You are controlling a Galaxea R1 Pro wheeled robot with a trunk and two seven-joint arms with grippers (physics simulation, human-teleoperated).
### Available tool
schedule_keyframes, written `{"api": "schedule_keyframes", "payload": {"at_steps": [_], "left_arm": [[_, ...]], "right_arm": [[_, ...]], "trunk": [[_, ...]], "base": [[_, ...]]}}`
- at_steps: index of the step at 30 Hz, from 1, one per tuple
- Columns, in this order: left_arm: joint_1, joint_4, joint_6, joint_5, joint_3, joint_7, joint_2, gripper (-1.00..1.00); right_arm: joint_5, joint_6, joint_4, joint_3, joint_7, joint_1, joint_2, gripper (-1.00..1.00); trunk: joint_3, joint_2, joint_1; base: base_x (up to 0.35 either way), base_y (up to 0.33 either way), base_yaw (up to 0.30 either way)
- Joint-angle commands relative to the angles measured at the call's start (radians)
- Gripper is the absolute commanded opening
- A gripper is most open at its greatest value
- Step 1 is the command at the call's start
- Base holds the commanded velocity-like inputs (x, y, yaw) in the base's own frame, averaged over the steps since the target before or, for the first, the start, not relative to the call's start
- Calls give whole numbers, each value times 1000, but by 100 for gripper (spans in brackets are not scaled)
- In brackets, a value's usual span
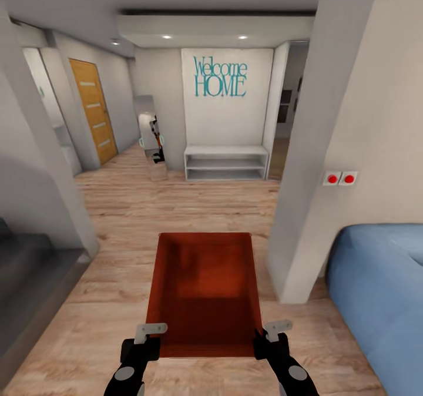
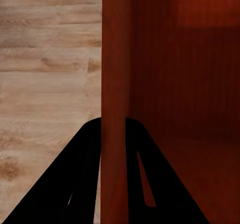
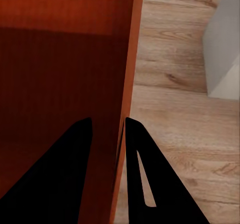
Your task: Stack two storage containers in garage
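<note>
Held out front at 6 o'clock, above the plank floor [image 1: 117,220] — one orange-red bin [image 1: 202,290], open top up, gripped from both sides. Left claw [image 1: 148,338] clamped narrow on the bin's left wall, one finger [image 2: 75,184] outside, the other inside. Right claw [image 1: 271,337] clamped likewise on the right wall. At 12 o'clock, a white shelf [image 1: 226,162] under the "Welcome HOME" lettering [image 1: 220,77]; at 10 o'clock, a wooden door [image 1: 94,111]; at 3 o'clock — a blue sofa [image 1: 382,290].

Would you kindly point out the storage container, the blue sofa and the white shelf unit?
storage container [image 1: 202,284]: head view, on its ribbed inner base.
blue sofa [image 1: 382,290]: head view, on its top surface.
white shelf unit [image 1: 225,150]: head view, on its top board.
</note>
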Motion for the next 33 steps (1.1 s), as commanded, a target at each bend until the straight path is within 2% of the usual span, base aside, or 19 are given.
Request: {"api": "schedule_keyframes", "payload": {"at_steps": [1,28,33], "left_arm": [[-1,-3,9,-21,36,10,0,-100],[-1,-3,9,-21,36,10,0,-100],[-1,-3,9,-21,36,10,0,-100]], "right_arm": [[6,7,-2,0,6,0,0,-100],[6,7,-2,0,6,0,0,-100],[6,7,-2,0,6,0,0,-100]], "trunk": [[-3,-2,1],[-36,-2,1],[-38,-2,1]], "base": [[312,0,212],[312,0,226],[312,0,72]]}}
